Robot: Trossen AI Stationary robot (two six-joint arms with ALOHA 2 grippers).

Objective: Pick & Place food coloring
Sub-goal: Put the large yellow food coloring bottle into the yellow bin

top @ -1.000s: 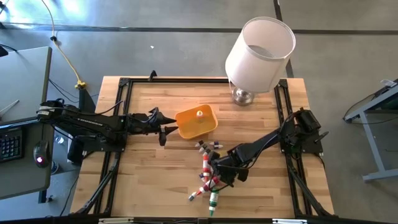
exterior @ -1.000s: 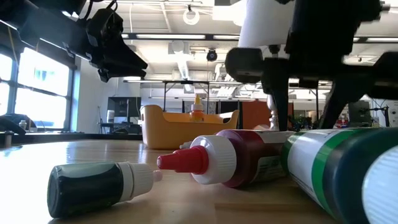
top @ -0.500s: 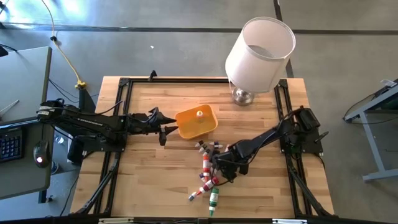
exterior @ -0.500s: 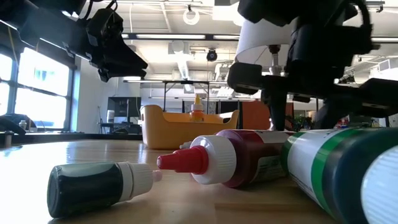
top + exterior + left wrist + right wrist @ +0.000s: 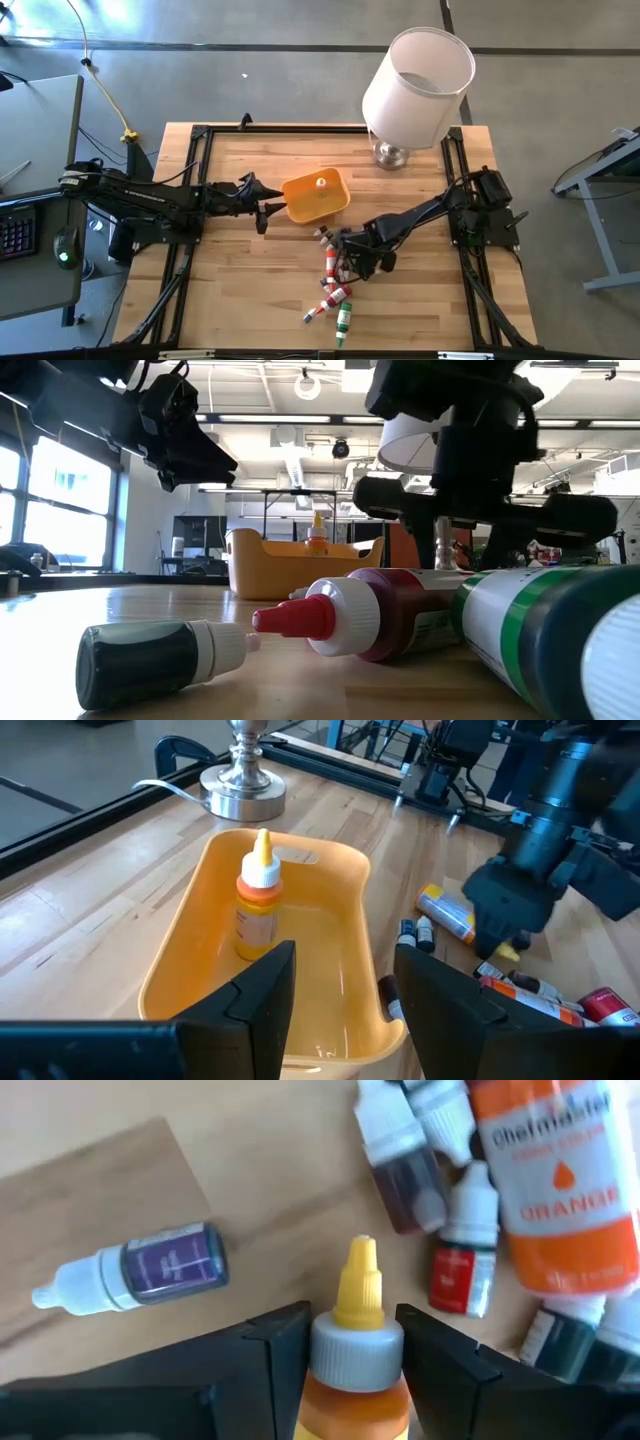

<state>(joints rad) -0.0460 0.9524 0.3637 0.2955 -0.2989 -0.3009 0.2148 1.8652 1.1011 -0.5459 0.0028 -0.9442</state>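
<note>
Several food coloring bottles [image 5: 332, 290] lie in a loose pile on the wooden table, near the front middle. One yellow-tipped bottle [image 5: 257, 905] stands upright in the orange tray [image 5: 292, 210]. My right gripper [image 5: 346, 260] hovers over the far end of the pile, open around an orange bottle with a white collar and yellow tip [image 5: 356, 1342]. My left gripper [image 5: 270, 208] stands open above the tray's left end [image 5: 180, 970], touching nothing. A purple vial [image 5: 150, 1270] and a big orange bottle [image 5: 560, 1190] lie near the bottle at my right gripper. My right gripper has the orange bottle's white collar [image 5: 352, 1398] between its two open fingers. The fingers come steeply from above and stand on either side of the bottle. The yellow tip [image 5: 360, 1270] points sideways along the table toward the lying bottles.
A lamp with a white shade [image 5: 418, 75] stands on its metal base [image 5: 390, 152] at the far right. Black frame rails [image 5: 200, 135] run along the table's edges. Bare wood lies left of the pile and between pile and tray.
My right gripper has moved empty from over the pile's near part toward the table's far edge and the tray, sinking slightly. The bottles it had stood over now show. The left arm has kept still.
</note>
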